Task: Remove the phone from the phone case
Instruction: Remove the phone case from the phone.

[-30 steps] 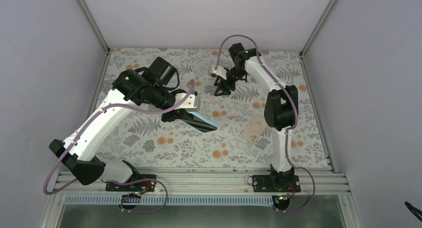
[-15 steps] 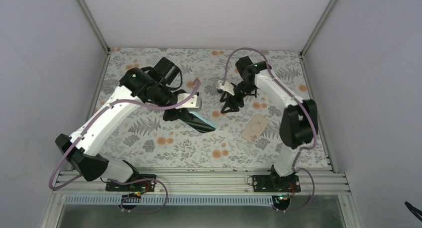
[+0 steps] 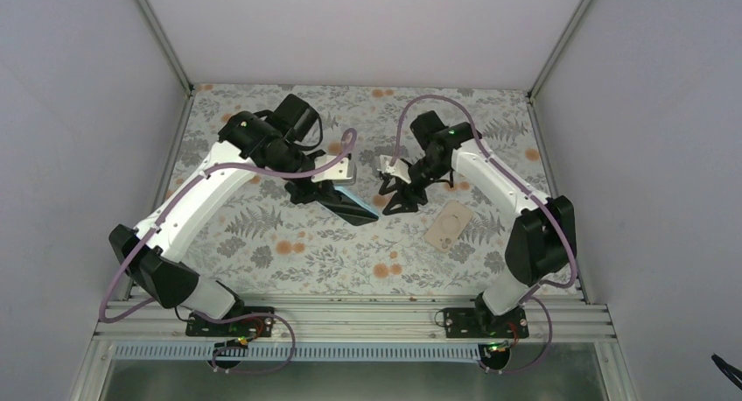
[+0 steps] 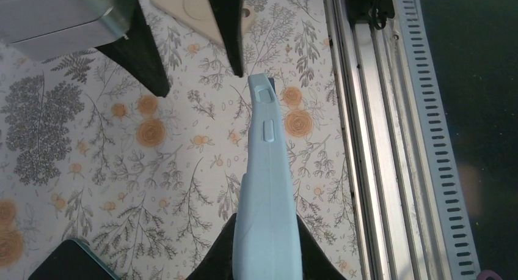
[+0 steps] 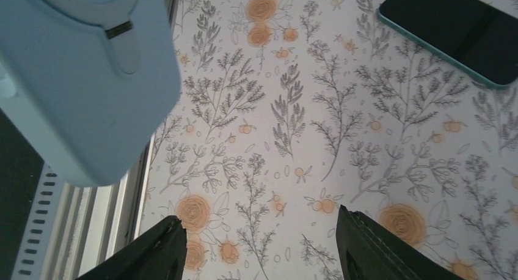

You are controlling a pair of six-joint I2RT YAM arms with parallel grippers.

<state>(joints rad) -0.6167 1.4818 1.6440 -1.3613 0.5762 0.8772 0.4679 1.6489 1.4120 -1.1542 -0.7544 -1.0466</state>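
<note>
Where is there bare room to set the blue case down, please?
Open cloth lies between the blue case and the front rail. The middle is crowded: left tool, right tool and beige case sit close together.

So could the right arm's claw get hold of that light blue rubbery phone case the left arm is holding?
Probably yes. The right claw is open and close to the light blue phone case, whose far end sticks out free beyond the left claw. Nothing shows between them.
</note>
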